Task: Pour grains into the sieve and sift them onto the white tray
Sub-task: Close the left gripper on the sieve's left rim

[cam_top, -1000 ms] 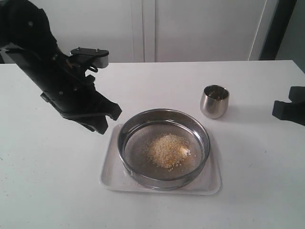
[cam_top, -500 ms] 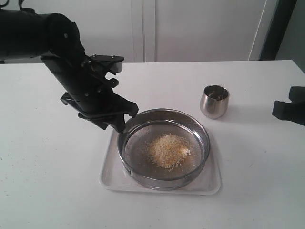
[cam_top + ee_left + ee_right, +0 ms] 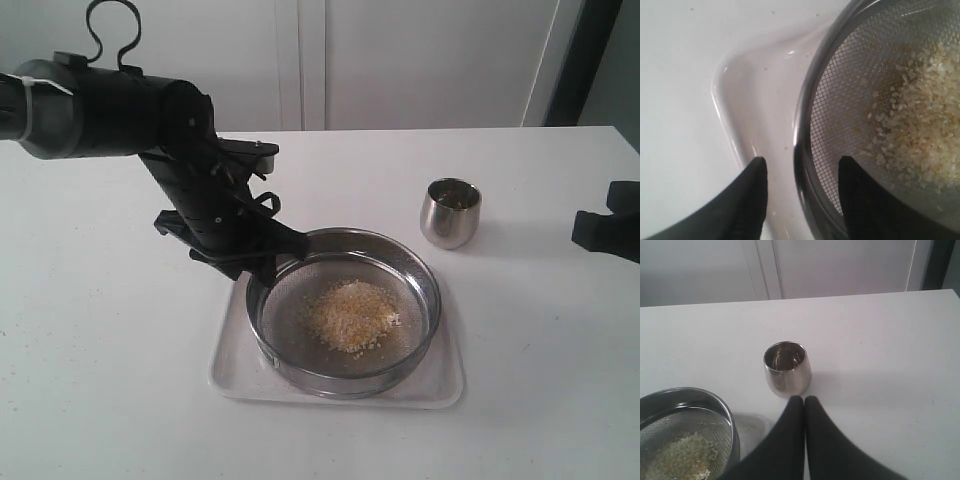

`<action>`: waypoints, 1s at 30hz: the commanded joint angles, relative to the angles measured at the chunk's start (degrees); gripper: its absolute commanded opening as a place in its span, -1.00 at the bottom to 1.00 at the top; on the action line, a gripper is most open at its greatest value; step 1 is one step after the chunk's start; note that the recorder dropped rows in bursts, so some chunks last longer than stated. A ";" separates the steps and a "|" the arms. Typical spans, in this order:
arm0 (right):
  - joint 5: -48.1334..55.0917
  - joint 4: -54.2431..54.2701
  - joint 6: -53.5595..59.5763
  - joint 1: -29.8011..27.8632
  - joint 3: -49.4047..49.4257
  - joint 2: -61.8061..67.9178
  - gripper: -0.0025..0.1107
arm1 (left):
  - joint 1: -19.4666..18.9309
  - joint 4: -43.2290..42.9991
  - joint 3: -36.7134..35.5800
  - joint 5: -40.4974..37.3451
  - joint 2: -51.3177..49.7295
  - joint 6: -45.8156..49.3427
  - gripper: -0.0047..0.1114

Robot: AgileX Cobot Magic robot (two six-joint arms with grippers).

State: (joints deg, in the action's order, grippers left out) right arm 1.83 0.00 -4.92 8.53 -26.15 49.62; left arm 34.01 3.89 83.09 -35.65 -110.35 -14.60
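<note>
Left gripper [image 3: 802, 160] has swung in to the rim of the sieve [image 3: 850, 100]; its fingers [image 3: 756, 200] stand apart astride that rim, not clamped. Right gripper [image 3: 804, 399] is pressed closed, empty.

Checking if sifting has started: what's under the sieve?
The sieve sits on the white tray, whose rim shows in front and beside it. Mesh and grains hide the tray's middle; anything fallen through cannot be seen.
</note>
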 commanded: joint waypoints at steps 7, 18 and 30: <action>-0.18 0.00 0.24 0.07 0.19 -0.33 -0.96 | 0.86 -1.39 0.30 0.42 -3.13 -2.36 -0.06; -0.18 0.00 0.24 0.07 0.19 -0.33 -0.96 | 1.08 -3.09 0.30 1.16 -3.35 -4.98 -0.14; -0.18 0.00 0.24 0.07 0.19 -0.33 -0.96 | 2.14 -3.09 0.30 1.16 -4.30 -5.66 -0.16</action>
State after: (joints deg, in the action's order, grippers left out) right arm 1.83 0.00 -4.92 8.53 -26.15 49.62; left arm 35.82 0.61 83.09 -33.75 -114.87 -19.40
